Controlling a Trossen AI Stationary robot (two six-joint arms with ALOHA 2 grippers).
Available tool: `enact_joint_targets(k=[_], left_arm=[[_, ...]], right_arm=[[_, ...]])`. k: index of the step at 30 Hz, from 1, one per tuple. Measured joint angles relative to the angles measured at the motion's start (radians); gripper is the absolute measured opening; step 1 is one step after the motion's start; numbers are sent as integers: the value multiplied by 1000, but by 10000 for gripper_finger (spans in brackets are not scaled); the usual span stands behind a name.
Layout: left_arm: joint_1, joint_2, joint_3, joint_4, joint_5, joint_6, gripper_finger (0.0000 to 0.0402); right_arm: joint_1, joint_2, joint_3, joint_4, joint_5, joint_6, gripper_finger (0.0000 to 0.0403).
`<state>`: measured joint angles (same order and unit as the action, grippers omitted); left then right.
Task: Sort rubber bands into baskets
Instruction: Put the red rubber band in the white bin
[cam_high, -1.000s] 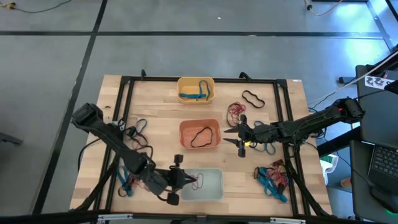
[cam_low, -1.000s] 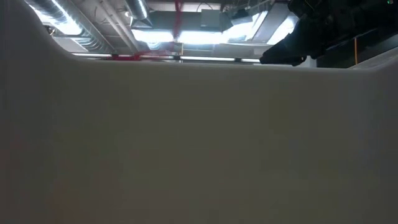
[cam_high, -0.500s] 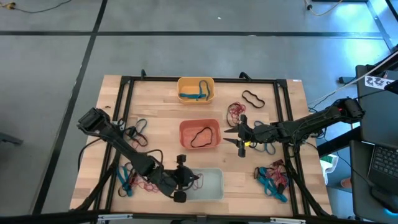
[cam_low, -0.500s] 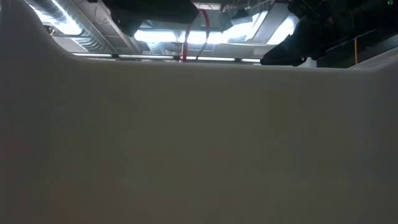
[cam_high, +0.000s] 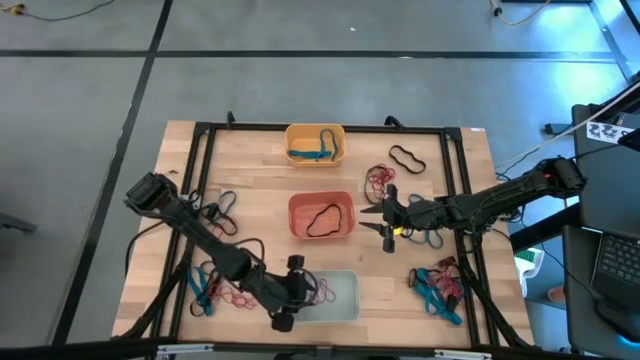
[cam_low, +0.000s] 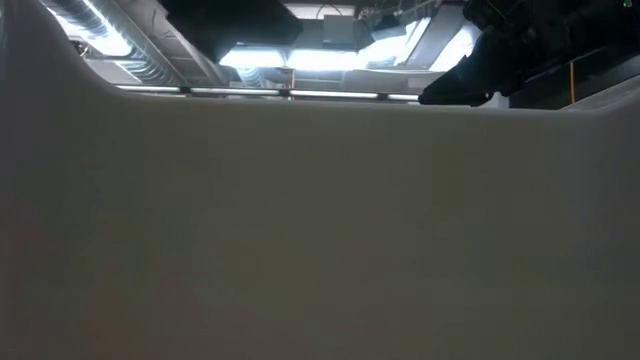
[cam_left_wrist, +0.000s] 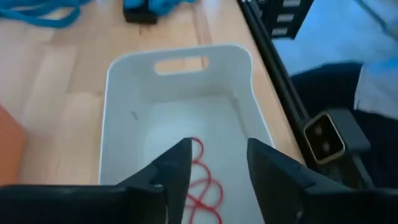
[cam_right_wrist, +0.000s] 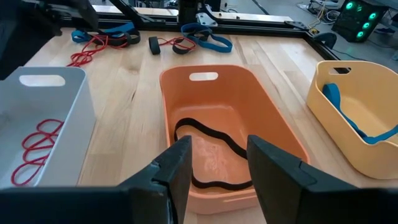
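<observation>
My left gripper (cam_high: 303, 290) (cam_left_wrist: 217, 177) stands open over the left end of the pale whitish basket (cam_high: 355, 297) (cam_left_wrist: 180, 55) at the table's near edge. A red rubber band (cam_left_wrist: 204, 182) (cam_high: 322, 292) lies coiled on that basket's floor, below and between the fingers, and nothing touches it. My right gripper (cam_high: 385, 222) (cam_right_wrist: 217, 168) waits open just right of the red-orange basket (cam_high: 297, 215) (cam_right_wrist: 280, 118), in which a black band (cam_right_wrist: 211, 146) lies. The yellow basket (cam_high: 292, 143) at the far side holds a blue band (cam_high: 318, 148).
Loose bands lie in heaps: blue and red at the near left (cam_high: 212, 287), black and blue at the left (cam_high: 222, 205), red (cam_high: 379, 178) and black (cam_high: 407, 157) at the far right, blue and red at the near right (cam_high: 438, 287). A black frame (cam_high: 320, 127) borders the table. The whitish basket's wall (cam_low: 320, 230) fills the low view.
The red band hung below my left gripper above the whitish basket; the gripper has let it go, and it now lies on the basket's floor. The left gripper has sunk a little toward the basket.
</observation>
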<state>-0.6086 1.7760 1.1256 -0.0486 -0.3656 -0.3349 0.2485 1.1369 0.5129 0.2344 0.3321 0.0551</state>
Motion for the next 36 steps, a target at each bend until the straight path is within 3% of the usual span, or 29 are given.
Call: enact_joint_targets(k=[11,19,28,36], left_arm=[[-74,0,170,-430,1,-149,164],[-153,-1,228,-619,0,-303,164],[-223,-7,203,-811,-7,-551,164],[-250,-6,92,-764,54,-625,164]], right_arm=[[0,0,0,0,0,0,156],[0,0,0,0,0,0,156],[0,0,0,0,0,18,156],[0,0,0,0,0,18,156]])
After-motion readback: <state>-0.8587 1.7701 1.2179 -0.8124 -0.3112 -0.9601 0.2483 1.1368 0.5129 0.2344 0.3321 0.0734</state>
